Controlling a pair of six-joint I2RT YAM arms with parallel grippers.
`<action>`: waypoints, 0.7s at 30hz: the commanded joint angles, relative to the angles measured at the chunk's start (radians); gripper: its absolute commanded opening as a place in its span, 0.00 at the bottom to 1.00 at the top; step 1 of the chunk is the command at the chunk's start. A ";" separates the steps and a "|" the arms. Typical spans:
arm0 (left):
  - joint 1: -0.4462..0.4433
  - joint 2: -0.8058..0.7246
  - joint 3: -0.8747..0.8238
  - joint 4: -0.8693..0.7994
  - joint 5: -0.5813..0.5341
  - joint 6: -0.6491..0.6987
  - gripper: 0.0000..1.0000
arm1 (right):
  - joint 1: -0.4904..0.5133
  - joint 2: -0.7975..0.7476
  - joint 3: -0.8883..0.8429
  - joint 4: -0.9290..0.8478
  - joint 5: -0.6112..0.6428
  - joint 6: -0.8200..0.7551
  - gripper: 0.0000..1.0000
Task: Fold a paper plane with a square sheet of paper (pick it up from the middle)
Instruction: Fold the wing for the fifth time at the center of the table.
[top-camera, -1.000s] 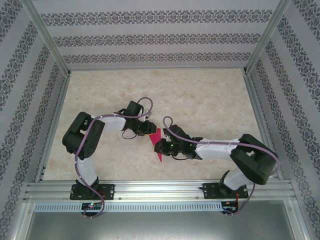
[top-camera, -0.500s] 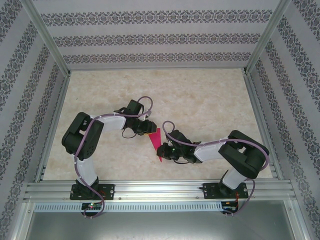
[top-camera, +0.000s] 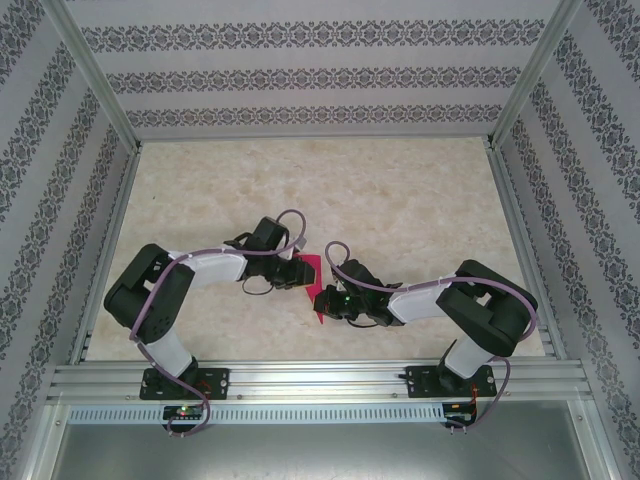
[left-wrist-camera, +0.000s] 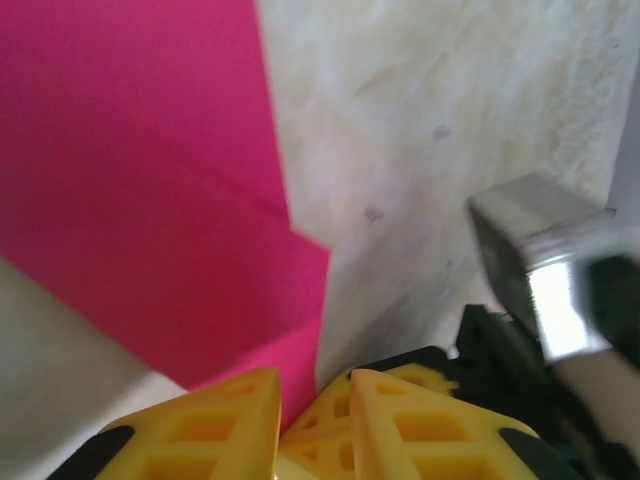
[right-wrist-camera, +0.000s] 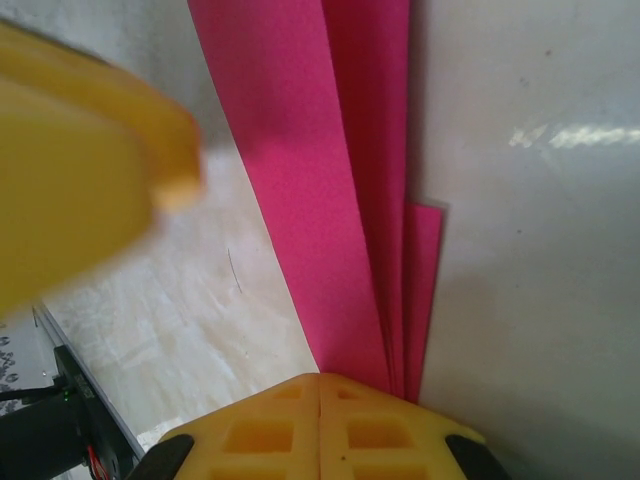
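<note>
The sheet of paper (top-camera: 314, 270) is magenta-pink and folded into a narrow, layered strip with a point toward the near edge; it sits between my two grippers near the table's middle. In the left wrist view the paper (left-wrist-camera: 150, 180) has one corner running down into the slim gap of my left gripper (left-wrist-camera: 313, 375), whose yellow fingertips stand slightly apart. From above, my left gripper (top-camera: 298, 274) is at the paper's left side. My right gripper (top-camera: 320, 298) is at its lower part. In the right wrist view the paper (right-wrist-camera: 320, 180) has its stacked layers ending at my right gripper (right-wrist-camera: 320, 378), pads pressed together.
The marbled beige table (top-camera: 400, 200) is boxed in by patterned walls and an aluminium frame (top-camera: 320, 380) at the near edge. A blurred yellow finger (right-wrist-camera: 80, 150) of the left gripper hangs close in the right wrist view. The right arm's metal and black body (left-wrist-camera: 540, 260) is beside the left fingers.
The left arm has swung lower and leftward at its elbow, its gripper sliding slightly nearer along the paper. The right arm drew its elbow in, and its jaws closed fully.
</note>
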 joint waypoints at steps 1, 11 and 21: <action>-0.017 0.009 -0.034 0.144 0.010 -0.081 0.24 | 0.003 0.022 -0.021 -0.054 0.046 0.011 0.07; -0.021 0.042 -0.044 0.141 -0.030 -0.060 0.25 | 0.005 0.036 -0.035 -0.040 0.044 0.018 0.06; -0.003 0.105 -0.033 0.194 -0.150 -0.060 0.25 | 0.009 0.008 -0.070 -0.069 0.041 0.012 0.02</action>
